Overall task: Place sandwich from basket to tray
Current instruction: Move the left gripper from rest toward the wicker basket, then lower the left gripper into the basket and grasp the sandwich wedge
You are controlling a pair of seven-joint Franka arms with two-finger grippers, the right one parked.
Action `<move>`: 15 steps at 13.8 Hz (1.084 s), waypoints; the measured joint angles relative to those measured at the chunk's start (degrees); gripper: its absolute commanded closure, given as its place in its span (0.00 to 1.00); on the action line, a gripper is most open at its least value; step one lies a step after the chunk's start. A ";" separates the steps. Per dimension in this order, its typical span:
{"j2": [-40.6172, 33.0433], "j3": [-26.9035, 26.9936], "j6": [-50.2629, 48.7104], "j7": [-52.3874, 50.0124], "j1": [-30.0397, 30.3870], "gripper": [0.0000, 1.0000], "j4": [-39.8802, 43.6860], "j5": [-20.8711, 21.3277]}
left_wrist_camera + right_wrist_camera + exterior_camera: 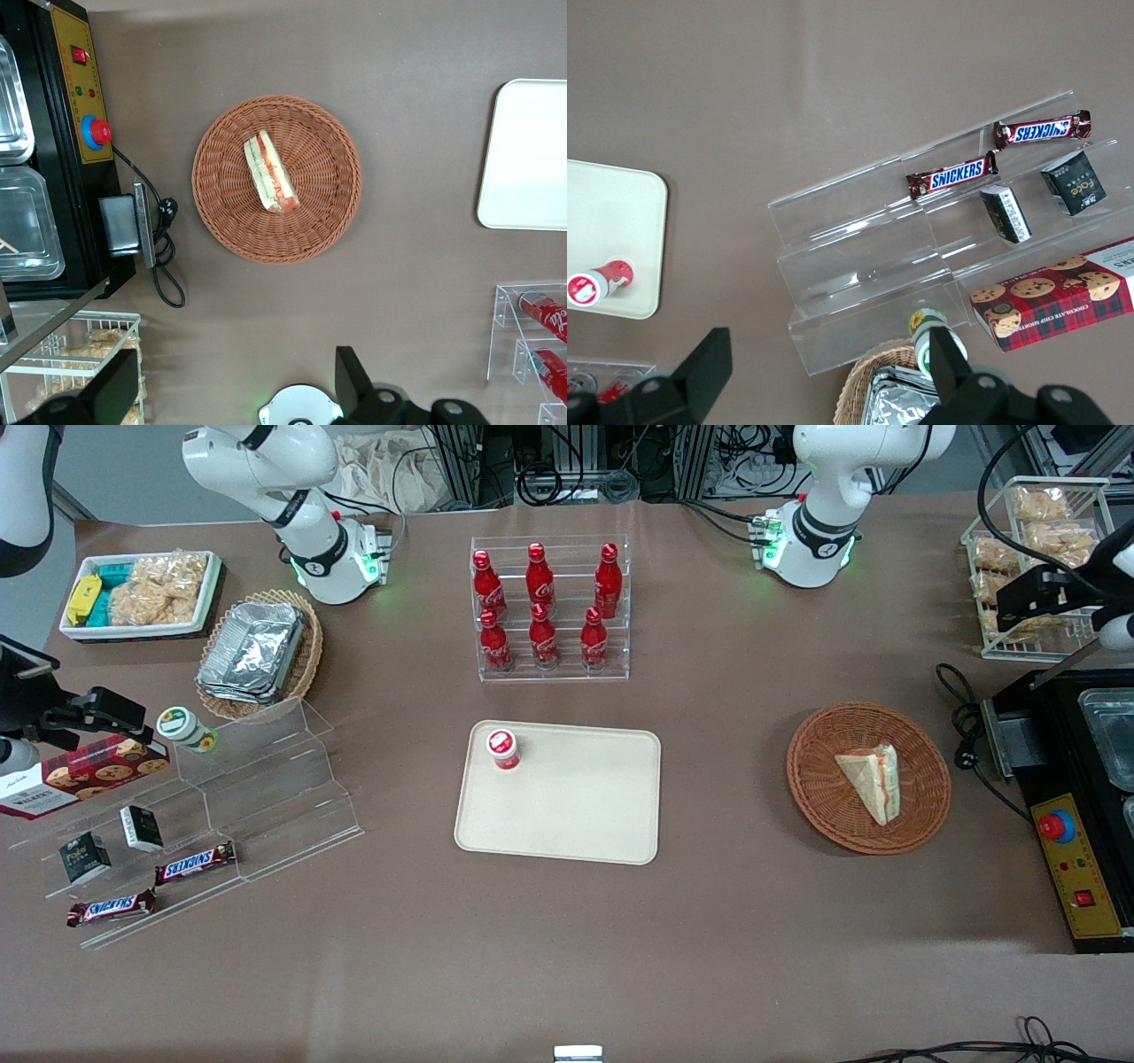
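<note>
A brown matte table [726, 921] fills the scene, with cables and metal framing along the edge farthest from the front camera. Toward the working arm's end sits the round reddish-brown wicker basket [921, 815], and the sandwich [873, 779] lies inside it on its side, a pale wedge with red-orange and green filling showing along one edge. In the left wrist view the same sandwich [271, 173] rests slightly off the centre of the basket [328, 221], touching nothing else.

The cream tray [576, 815] lies near the middle of the table, well apart from the basket, with a small red-and-white cup [502, 747] standing in one corner. A clear rack of red cola bottles [542, 607] stands farther from the front camera than the tray. Beside the basket, at the table's end, a black appliance [1076, 824] carries a red knob on a yellow panel, and a wire rack of snack bags [1032, 558] stands farther from the front camera.

The gripper [239, 394] is raised high above the table beside the basket, holding nothing; its two dark fingers [111, 390] appear spread wide apart, though only their tips show at the frame's edge. Toward the parked arm's end stand clear acrylic steps [221, 806] with chocolate bars [195, 862], a cookie box [80, 775], a tan basket of foil containers [257, 651] and a white bin of snack packets [142, 593].
</note>
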 measured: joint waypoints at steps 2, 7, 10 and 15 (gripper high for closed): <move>-0.15 0.11 0.45 0.00 0.00 0.00 -0.01 -0.01; 0.65 0.31 1.23 -2.86 0.00 0.00 -1.58 0.02; 5.86 0.41 4.53 -7.11 0.00 0.00 -3.73 0.02; 12.72 1.17 19.21 -13.43 1.38 0.00 -12.58 -0.11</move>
